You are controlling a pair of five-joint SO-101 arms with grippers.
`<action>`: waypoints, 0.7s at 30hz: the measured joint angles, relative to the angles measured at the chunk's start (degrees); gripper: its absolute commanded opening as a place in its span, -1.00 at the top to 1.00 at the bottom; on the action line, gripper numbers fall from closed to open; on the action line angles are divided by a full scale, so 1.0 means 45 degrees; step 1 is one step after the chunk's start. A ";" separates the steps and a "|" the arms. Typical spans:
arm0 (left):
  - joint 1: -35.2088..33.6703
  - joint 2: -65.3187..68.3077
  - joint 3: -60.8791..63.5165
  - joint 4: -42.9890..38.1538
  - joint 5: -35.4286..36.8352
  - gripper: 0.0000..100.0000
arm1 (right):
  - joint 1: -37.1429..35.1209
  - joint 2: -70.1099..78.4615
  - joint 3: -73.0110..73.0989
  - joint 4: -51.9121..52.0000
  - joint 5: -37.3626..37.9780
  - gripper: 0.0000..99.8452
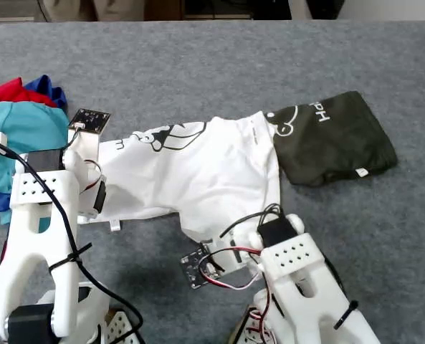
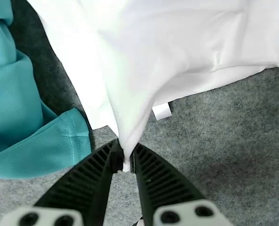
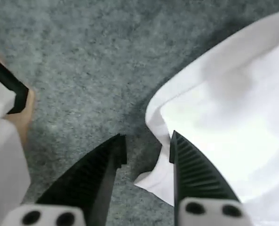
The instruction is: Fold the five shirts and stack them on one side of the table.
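High view: the white shirt (image 1: 198, 172) lay spread over the middle of the table (image 1: 198, 64). Left wrist view: the left gripper (image 2: 124, 159) clenched its edge, presumably for folding. Right wrist view: the right gripper (image 3: 147, 149) stood released astride another corner, likely to grasp it.

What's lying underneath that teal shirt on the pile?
A red shirt and a blue shirt poke out from under the teal shirt; the rest of them is covered.
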 measured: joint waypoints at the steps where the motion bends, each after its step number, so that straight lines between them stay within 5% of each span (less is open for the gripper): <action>1: 0.0000 0.0000 0.0000 0.0000 0.0000 0.96 | 0.0000 0.0000 0.0000 -0.0039 0.0000 0.66; 21: 0.0000 0.0000 0.0000 0.0000 0.0000 0.96 | 0.0000 -0.0039 -0.0254 0.0821 0.0000 0.67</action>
